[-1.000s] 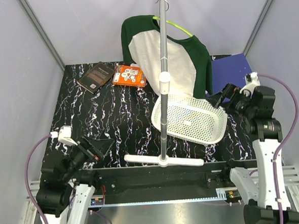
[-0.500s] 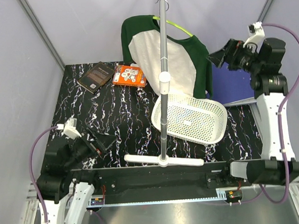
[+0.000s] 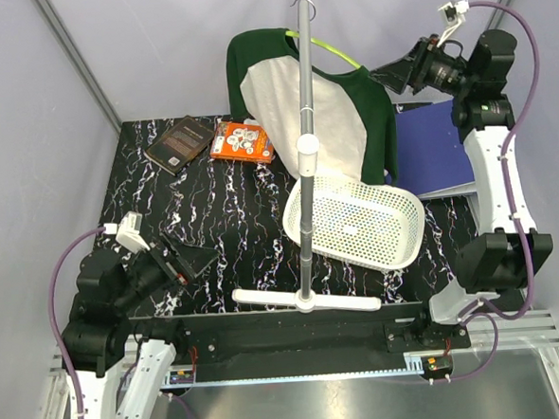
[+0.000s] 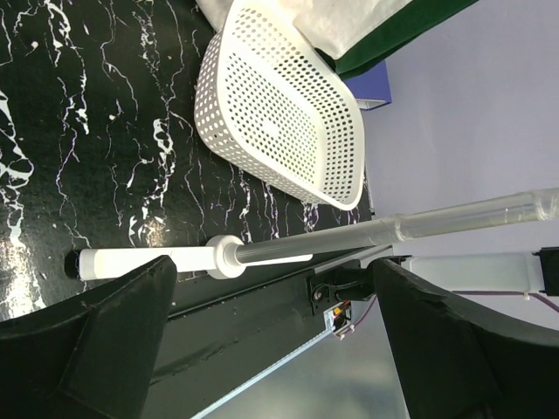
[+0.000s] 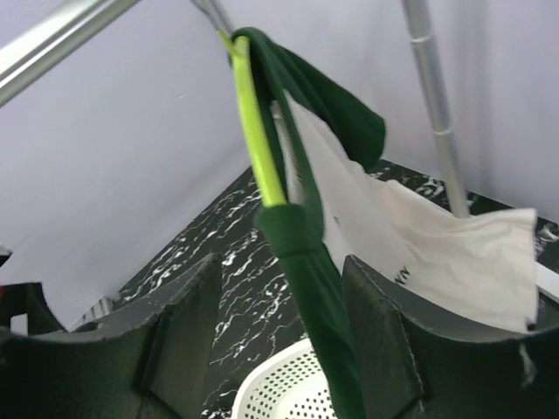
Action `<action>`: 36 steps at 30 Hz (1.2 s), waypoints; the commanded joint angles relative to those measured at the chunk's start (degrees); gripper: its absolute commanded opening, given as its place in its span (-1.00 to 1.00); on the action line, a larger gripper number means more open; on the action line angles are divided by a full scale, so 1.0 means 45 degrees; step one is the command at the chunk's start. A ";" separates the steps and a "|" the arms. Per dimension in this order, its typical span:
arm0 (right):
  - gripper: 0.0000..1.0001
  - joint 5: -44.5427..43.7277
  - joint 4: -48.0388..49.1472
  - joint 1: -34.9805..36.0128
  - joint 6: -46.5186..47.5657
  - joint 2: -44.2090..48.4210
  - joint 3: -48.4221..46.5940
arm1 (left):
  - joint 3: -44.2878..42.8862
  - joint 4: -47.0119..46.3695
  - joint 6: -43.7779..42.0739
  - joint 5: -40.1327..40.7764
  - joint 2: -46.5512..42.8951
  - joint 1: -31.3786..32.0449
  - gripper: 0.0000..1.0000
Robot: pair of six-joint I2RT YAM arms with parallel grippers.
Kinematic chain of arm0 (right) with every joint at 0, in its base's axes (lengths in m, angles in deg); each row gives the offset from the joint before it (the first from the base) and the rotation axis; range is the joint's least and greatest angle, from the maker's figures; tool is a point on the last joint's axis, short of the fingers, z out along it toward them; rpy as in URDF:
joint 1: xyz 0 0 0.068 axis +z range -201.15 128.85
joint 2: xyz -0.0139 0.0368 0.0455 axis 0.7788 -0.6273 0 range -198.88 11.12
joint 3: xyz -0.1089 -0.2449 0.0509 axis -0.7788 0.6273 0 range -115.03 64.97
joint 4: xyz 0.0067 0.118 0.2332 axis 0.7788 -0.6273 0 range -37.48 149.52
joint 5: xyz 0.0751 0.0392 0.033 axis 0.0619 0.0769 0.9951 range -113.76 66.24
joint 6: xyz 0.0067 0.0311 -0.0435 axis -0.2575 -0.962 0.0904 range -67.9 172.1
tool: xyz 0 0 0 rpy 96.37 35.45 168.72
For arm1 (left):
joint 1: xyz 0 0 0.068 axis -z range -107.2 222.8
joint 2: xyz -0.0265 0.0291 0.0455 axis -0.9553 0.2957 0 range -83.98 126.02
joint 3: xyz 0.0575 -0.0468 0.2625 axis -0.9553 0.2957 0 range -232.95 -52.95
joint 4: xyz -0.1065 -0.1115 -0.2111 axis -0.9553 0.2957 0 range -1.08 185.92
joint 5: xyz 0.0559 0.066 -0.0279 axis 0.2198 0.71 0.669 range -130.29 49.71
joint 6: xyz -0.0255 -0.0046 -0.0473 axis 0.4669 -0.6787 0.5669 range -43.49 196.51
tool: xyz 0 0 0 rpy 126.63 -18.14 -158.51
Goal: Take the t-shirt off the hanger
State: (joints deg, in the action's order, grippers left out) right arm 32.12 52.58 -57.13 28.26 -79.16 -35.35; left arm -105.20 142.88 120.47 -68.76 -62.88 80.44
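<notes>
Table (image 3: 232,203): black with white veining.
Basket (image 3: 356,224): white, perforated, to the right of the left claw (image 3: 195,261).
Stand foot (image 3: 306,300): white bar, near that claw's right.
Dark book (image 3: 180,142), orange book (image 3: 242,141): side by side, beyond it.
Blue folder (image 3: 433,153): below the right claw (image 3: 386,74).

Nothing legible is showing anywhere right now. The orange book (image 3: 243,140) lying near the table's (image 3: 233,222) far edge is carrying a printed cover, but its lettering is blurring out. The dark book (image 3: 180,142) beside it is giving nothing either. Small dark marks are showing on the t-shirt (image 5: 410,253), too tiny to read.
</notes>
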 commanded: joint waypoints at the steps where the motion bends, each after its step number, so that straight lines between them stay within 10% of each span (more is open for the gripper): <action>1: 0.31 0.1058 0.1192 0.0839 -0.0426 -0.0502 -0.1242 | -0.0673 -0.0544 0.0073 -0.0587 -0.0041 -0.0057 0.98; 15: 0.10 -0.0306 -0.0972 0.2246 0.1877 -0.1988 -0.2316 | -0.1339 -0.0544 0.0230 -0.1018 0.0310 -0.0057 0.98; 26: -0.80 -0.1070 -0.1486 0.2891 0.3461 -0.2203 -0.2650 | -0.1260 -0.0623 0.0132 -0.1056 0.0389 -0.0057 0.97; 36: -1.00 -0.1208 0.1243 0.2910 0.2271 -0.1657 -0.1948 | -0.1260 -0.0623 0.0054 -0.1213 0.0291 -0.0057 0.94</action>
State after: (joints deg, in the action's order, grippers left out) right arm 26.39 48.14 -44.34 41.09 -89.92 -45.03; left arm -109.28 142.83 121.33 -71.91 -61.77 80.44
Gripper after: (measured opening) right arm 0.216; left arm 0.975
